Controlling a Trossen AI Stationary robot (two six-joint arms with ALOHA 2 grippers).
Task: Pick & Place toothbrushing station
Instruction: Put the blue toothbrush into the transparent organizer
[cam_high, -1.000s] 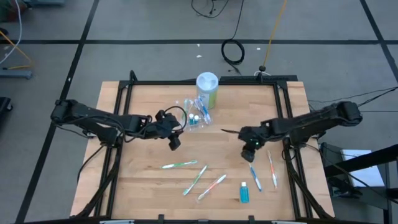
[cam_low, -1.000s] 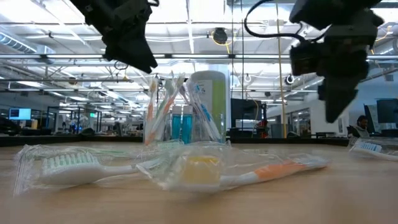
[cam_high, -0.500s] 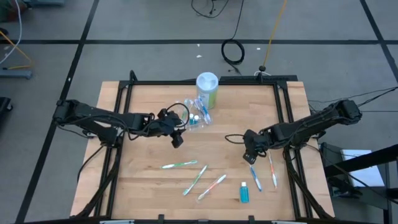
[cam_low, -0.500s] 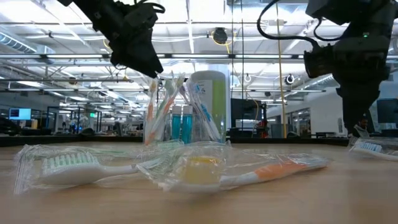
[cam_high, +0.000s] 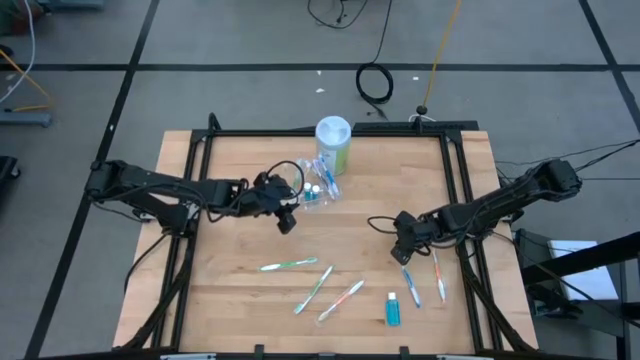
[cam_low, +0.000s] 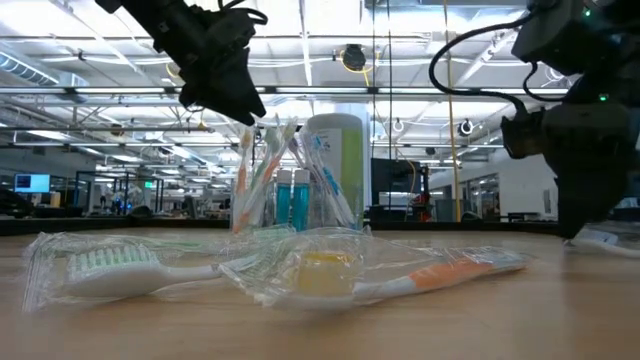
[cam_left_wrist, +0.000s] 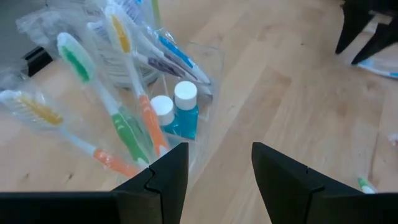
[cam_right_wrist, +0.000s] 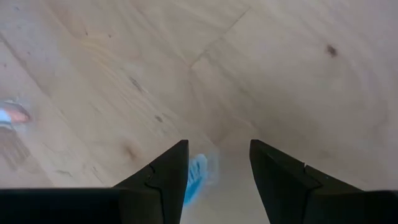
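Note:
A clear plastic cup (cam_high: 315, 190) stands upright at the table's far middle. It holds several wrapped toothbrushes and two white-capped blue tubes (cam_left_wrist: 180, 112). My left gripper (cam_high: 288, 222) is open and empty, just left of and nearer than the cup. My right gripper (cam_high: 402, 252) is open and low over the bristle end of a wrapped blue toothbrush (cam_high: 410, 282). That end (cam_right_wrist: 198, 171) shows between its fingers. An orange toothbrush (cam_high: 437, 272), a blue tube (cam_high: 392, 309) and three more toothbrushes (cam_high: 313, 289) lie flat near the front.
A tall white and green canister (cam_high: 333, 143) stands right behind the cup. Wrapped toothbrushes (cam_low: 300, 270) lie close to the low camera. Bare wood lies between the two grippers and at the table's near left. Black frame rails run along the table's sides.
My right gripper has gone down and a little toward the table's near edge, onto the blue toothbrush's bristle end. My left gripper has shifted slightly toward the cup. The toothbrushes and the cup have stayed in place.

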